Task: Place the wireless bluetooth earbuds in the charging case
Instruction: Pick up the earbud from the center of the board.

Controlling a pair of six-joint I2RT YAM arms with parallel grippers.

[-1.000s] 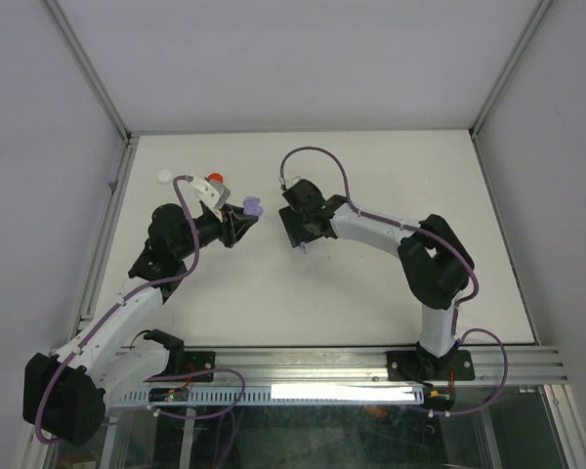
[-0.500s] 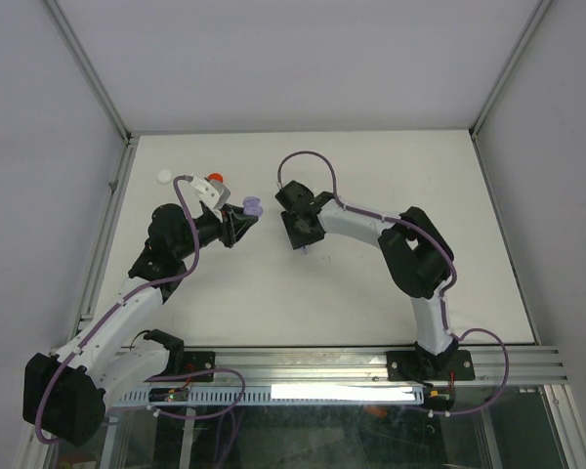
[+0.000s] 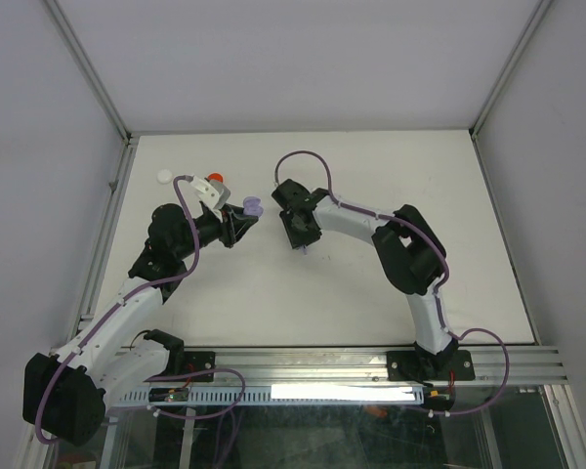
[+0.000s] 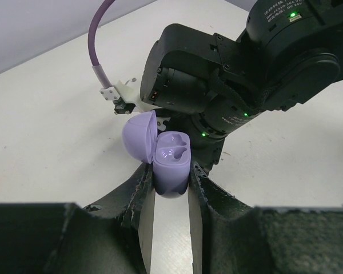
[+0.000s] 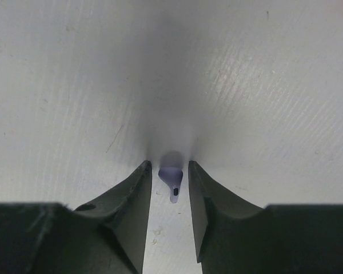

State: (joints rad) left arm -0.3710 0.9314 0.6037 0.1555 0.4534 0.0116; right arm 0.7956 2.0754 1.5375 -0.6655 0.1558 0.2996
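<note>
Left claw (image 4: 170,181) sits at the bottom centre of its wrist view, its two fingers closed against the sides of a lavender charging case (image 4: 171,162). The case stands upright between them. Its lid (image 4: 140,136) is swung open toward the left of the frame, and two moulded hollows show in the open top. Directly behind the case, filling the upper right of that view, is the black body of the right arm (image 4: 217,85), with small green lights on it.

The right claw (image 5: 170,171) points down at the white table (image 5: 246,85), its tips at or just off the surface. Its jaws stand only a narrow slit apart. One lavender earbud (image 5: 171,176) sits in that slit at the lower centre of the wrist view, rounded head away from the camera and dark-tipped stem toward it. A thin strip of table shows on each side of the earbud, so no pinch is visible.

From the top camera both claws are near the middle of the table, tips near each other. At the upper left of the table lie a small red piece (image 3: 214,179) and a white round piece (image 3: 164,176), too small to identify.
</note>
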